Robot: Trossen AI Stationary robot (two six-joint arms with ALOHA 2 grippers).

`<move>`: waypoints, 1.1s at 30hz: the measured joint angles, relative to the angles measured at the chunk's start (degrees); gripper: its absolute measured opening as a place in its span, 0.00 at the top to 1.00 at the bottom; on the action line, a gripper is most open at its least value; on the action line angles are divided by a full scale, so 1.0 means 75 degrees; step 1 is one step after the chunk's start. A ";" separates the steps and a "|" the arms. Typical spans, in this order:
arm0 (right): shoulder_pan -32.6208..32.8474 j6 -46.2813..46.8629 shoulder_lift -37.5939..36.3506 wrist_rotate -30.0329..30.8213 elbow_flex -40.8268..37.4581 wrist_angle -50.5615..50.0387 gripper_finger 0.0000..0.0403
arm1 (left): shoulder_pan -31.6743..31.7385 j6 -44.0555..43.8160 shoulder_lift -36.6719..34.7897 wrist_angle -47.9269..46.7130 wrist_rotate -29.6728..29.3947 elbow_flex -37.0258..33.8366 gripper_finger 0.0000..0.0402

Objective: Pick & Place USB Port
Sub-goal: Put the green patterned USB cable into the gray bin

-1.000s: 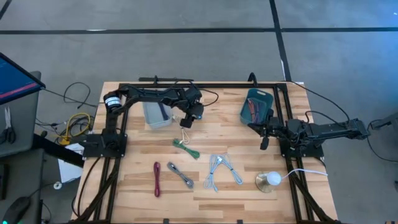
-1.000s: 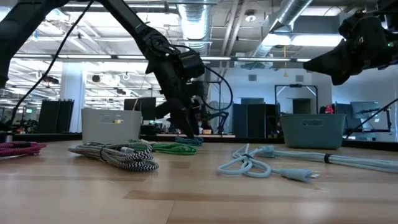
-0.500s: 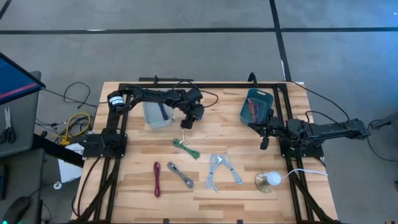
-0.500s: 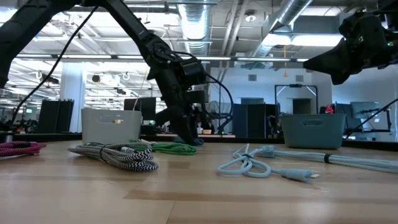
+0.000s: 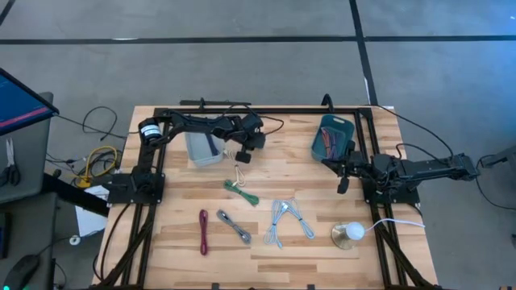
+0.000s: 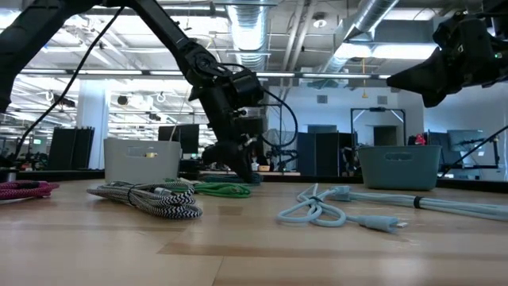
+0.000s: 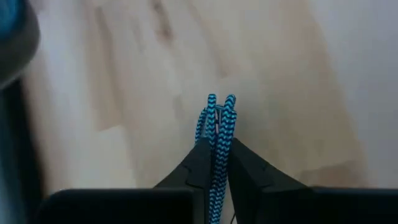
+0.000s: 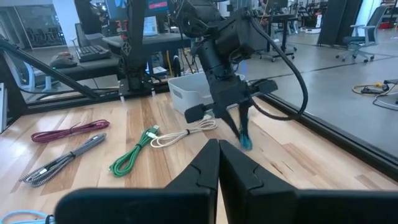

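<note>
A blue-and-black braided USB cable [image 7: 217, 121] sits bundled between the fingers of my left gripper [image 7: 216, 144], which is shut on it beside the white bin [image 5: 203, 147]. In the right wrist view the cable [image 8: 244, 135] sticks out below that gripper [image 8: 238, 127], just over the table. My right gripper [image 8: 218, 144] is shut on nothing and waits level at the table's right side [image 5: 342, 179], near the teal bin [image 5: 332, 137]. My left gripper pinches several strands of the folded cable between its two fingers [image 7: 200, 163]. The looped ends [image 7: 221, 102] reach out past the fingertips. The fingers slant down from the table's left and lie along the strands. The bundle's lower end [image 8: 246, 145] is near the tabletop; whether it touches, I cannot tell.
On the wood lie a white cable [image 5: 241, 174], a green one [image 5: 240, 192], a maroon one [image 5: 203, 232], a black-and-white braided one [image 5: 233, 226] and a light blue one [image 5: 286, 219]. A round white lamp [image 5: 348, 234] sits near the right front.
My left gripper has tipped further down toward the table beside the white bin and has shut on the blue cable. My right arm has kept still.
</note>
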 joint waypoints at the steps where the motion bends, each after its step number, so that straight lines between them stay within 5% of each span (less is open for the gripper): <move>1: 0.0000 0.0000 0.0000 0.0000 0.0000 0.0003 1.00 | 0.0006 0.0056 -0.0059 0.0024 -0.0129 -0.0003 0.93; 10: -0.0003 -0.0117 0.0000 0.0003 0.0000 0.0036 1.00 | 0.0007 -0.0244 -0.1711 0.0560 -0.0190 -0.0001 0.93; 19: -0.0003 -0.0119 0.0003 0.0003 0.0000 0.0059 1.00 | 0.0087 -0.2698 -0.4068 0.0835 -0.0623 -0.0174 0.93; 23: -0.0003 -0.0119 0.0000 0.0003 0.0000 0.0070 1.00 | 0.0366 -0.3498 -0.4915 0.0830 -0.1377 -0.0699 0.93; 33: -0.0003 -0.0119 0.0000 0.0003 0.0000 0.0073 1.00 | 0.1300 -0.5590 -0.6315 0.0818 -0.1451 -0.2690 0.93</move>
